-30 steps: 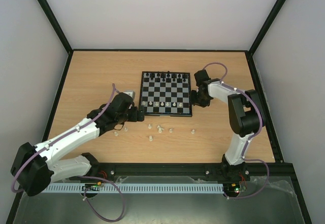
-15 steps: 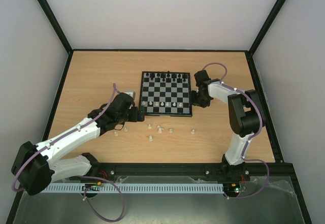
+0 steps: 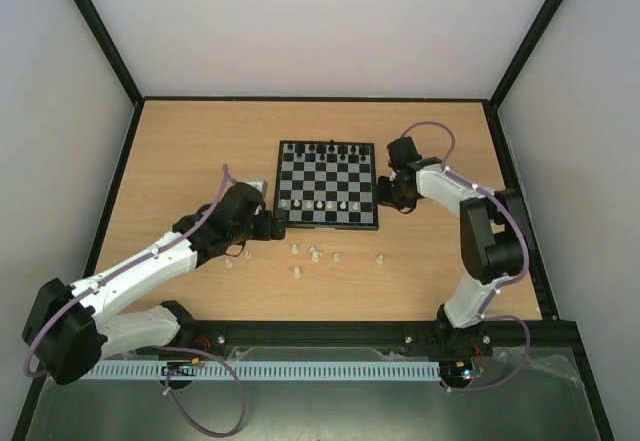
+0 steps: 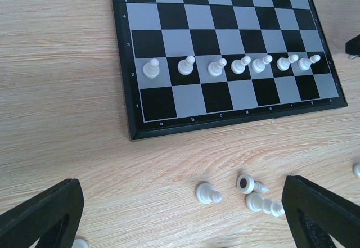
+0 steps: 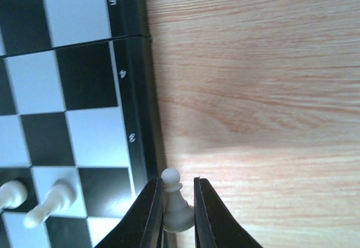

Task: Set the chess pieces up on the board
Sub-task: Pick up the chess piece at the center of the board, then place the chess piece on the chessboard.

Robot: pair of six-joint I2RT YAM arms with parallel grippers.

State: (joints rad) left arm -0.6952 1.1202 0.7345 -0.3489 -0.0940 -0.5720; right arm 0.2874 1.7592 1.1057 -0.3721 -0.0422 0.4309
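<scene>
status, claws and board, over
Right claw shut on white pawn by board rim. Left claw open, empty. Seven pawns on rank 2, h2 free.

Smooth cream plastic pawn point(image 5: 175, 200), matt checked board point(image 5: 135, 90), wood-grain table point(image 5: 253, 90).

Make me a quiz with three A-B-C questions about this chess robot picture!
1. Where do the loose white pieces lie?
A on the table in front of the board
B on the board's middle
C in a box

2. How many white pawns stand in a row on the board?
A three
B seven
C ten

3. What is the right end effector doing?
A wide open and empty
B holding a black piece
C shut on a white pawn

Answers:
1 A: the left wrist view shows them on the wood below the rim.
2 B: seven fill row 2, from a to g.
3 C: it pinches the pawn beside the board's edge.
</scene>
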